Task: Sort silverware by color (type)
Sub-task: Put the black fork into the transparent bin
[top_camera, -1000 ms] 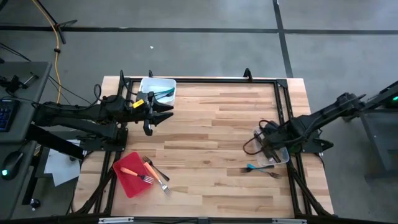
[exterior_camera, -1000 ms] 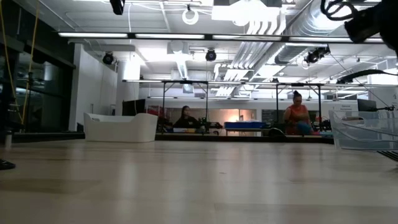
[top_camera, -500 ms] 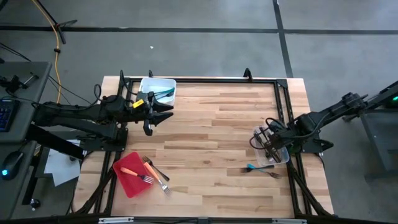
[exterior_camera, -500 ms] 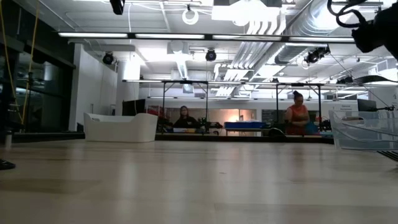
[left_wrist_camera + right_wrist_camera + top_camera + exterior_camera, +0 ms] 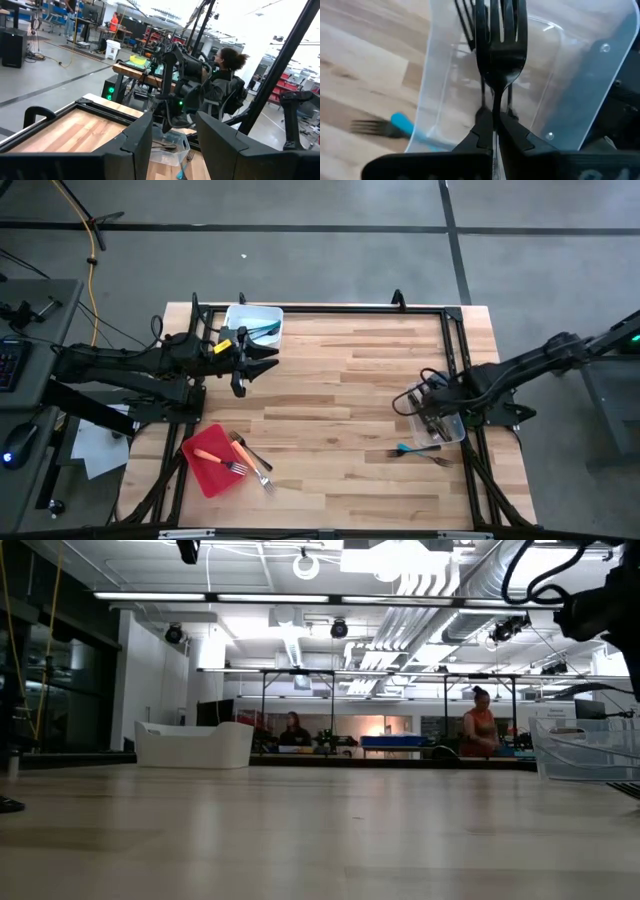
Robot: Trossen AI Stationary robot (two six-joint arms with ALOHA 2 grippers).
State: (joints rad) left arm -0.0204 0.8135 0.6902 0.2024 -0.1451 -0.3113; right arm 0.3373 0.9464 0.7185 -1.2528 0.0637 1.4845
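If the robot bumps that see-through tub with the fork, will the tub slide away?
Probably a bit. The clear tub looks thin-walled and light, so a nudge could scoot it on the smooth wooden table. The right gripper is shut on a black fork above it; a few forks inside add little weight.

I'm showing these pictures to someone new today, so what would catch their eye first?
Probably the right gripper, shut on a black fork held over the clear tub at the table's right edge, with a teal-handled fork lying on the wood beside it. Next, the red tray at the near left corner, holding an orange-handled fork. The left gripper waits open by the white tub.
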